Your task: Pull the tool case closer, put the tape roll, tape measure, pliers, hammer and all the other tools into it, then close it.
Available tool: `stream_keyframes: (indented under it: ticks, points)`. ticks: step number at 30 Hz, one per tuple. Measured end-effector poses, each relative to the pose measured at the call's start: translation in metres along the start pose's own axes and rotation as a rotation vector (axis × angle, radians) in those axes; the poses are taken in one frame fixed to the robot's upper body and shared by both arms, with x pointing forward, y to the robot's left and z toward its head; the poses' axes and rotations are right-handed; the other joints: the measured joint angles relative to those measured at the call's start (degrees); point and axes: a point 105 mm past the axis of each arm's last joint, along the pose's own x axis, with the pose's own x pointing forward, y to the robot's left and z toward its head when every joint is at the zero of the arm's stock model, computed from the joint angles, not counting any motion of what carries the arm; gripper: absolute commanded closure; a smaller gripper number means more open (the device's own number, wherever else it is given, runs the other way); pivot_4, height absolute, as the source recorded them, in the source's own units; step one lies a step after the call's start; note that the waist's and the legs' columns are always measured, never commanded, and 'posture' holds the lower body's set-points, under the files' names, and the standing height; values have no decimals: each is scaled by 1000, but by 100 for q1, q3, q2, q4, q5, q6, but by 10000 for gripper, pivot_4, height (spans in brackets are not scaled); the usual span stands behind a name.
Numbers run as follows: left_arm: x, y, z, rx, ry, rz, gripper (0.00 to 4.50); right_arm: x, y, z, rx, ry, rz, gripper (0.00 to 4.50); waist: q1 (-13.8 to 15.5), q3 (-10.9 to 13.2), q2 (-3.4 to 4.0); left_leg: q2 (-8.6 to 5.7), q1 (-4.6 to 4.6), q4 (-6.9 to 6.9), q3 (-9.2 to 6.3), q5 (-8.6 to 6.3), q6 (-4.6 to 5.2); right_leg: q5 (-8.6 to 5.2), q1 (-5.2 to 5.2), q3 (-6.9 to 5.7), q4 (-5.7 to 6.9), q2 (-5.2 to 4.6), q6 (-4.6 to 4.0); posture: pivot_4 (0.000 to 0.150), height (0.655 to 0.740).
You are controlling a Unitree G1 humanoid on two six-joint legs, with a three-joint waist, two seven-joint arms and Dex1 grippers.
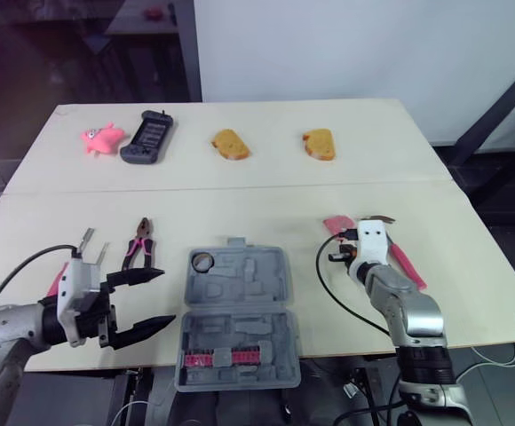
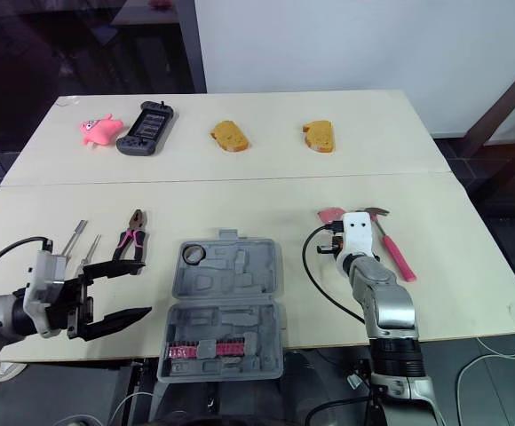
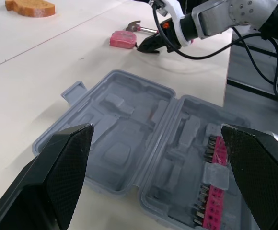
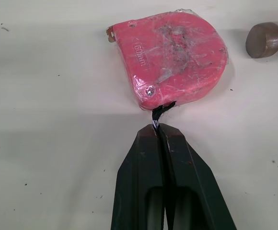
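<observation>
The big table (image 1: 266,191) holds everything. The grey tool case (image 1: 235,315) lies open and flat at the near edge, in the middle. It looks close enough, so the job now is filling it. The right arm (image 1: 401,306) comes in from 4 o'clock of the case, bent, and reaches forward with its end tipped down at the table top. The left arm (image 1: 18,328) lies low at 9 o'clock of the case and points across at it. The left claw (image 1: 164,297) is wide open with nothing in it, just beside the case. The hammer (image 1: 406,260) lies out at 2 o'clock from the case, and the pliers (image 1: 138,244) lie at 10 o'clock. Both are on the bare table. The pink tape measure (image 4: 175,57) sits at 2 o'clock too, near the hammer's head. The tape roll (image 1: 202,261) is in the case, in its 11 o'clock corner. The right claw (image 4: 159,132) is squeezed tight, and its tips pinch the little black string (image 4: 162,108) on the tape measure. So I think the step is picking up the tape measure. Next the claw needs to lift gently, swing toward 8 o'clock until it is over the case, and let go. The string is thin, so it could slip out.
</observation>
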Motion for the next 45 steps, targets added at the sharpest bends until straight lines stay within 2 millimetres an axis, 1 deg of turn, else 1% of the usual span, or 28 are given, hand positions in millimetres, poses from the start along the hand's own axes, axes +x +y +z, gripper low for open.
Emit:
stream_keyframes:
  ticks: [3,8,11,13,16,18,19,21,23,27,29,33,45]
  points:
    - [1,2,2,11,-1,-1,0,-3,-1,-2,2,4,-4,44504,8,0,0,0,0,0,0,0,0,0,1,0,0,0,0,1500,7400]
    - [6,-2,-5,-8,8,-35,0,-21,1,-15,-17,28,23,44504,13,-1,1,0,-1,-6,-5,0,0,0,1,-4,0,0,1,1500,7400]
    - [9,-4,-6,-2,9,-61,0,-45,8,-32,-45,60,63,44504,22,-2,3,0,-1,-8,-12,0,0,-1,2,-10,1,1,1,1500,7400]
    - [11,-7,-8,-11,10,-81,0,-66,17,-46,-58,99,101,44504,17,-2,3,0,-1,-8,-15,0,0,-1,2,-11,2,2,1,1500,7400]
    - [13,-7,-9,-9,11,-93,0,-86,25,-59,-59,149,135,44504,7,-3,3,0,0,0,-15,0,0,-8,5,-8,1,2,-11,1500,7400]
    - [16,-6,-8,3,10,-116,0,-114,33,-76,-80,224,179,44504,57,-7,10,-1,0,2,-17,0,0,-17,8,-10,0,1,-17,1500,7400]
    - [16,-7,-9,1,10,-124,0,-124,37,-82,-75,256,199,44504,76,-11,11,-1,1,-1,-17,0,0,-18,9,-11,0,1,-16,1500,7400]
    - [19,-5,-10,1,8,-139,0,-143,45,-90,-60,308,231,44504,164,-16,24,-1,-2,-9,-23,0,0,-21,4,-17,1,2,-11,1500,7400]
    - [21,-4,-10,2,6,-149,0,-155,52,-93,-37,335,250,44504,234,-18,26,0,-4,-21,-37,-1,1,-29,2,-34,0,2,-17,1500,7400]
    - [22,-5,-11,-4,9,-167,0,-163,56,-92,-2,343,245,44504,376,-19,27,0,-7,-52,-52,-4,7,-52,-3,-60,0,1,-24,1500,7400]
    - [23,-4,-12,-4,9,-169,0,-167,55,-97,13,367,244,44504,427,-20,26,0,-7,-67,-58,-11,18,-65,-6,-67,1,2,-32,1500,7400]
    - [26,-2,-8,12,3,-184,0,-169,52,-98,11,379,242,44504,416,-21,27,0,-6,-82,-58,-13,21,-71,-12,-67,0,3,-36,1500,7400]
    - [26,-3,-10,5,6,-194,0,-175,46,-108,-23,435,252,44504,445,-27,18,0,0,-74,-62,-13,21,-71,2,-72,2,2,-36,1500,7400]
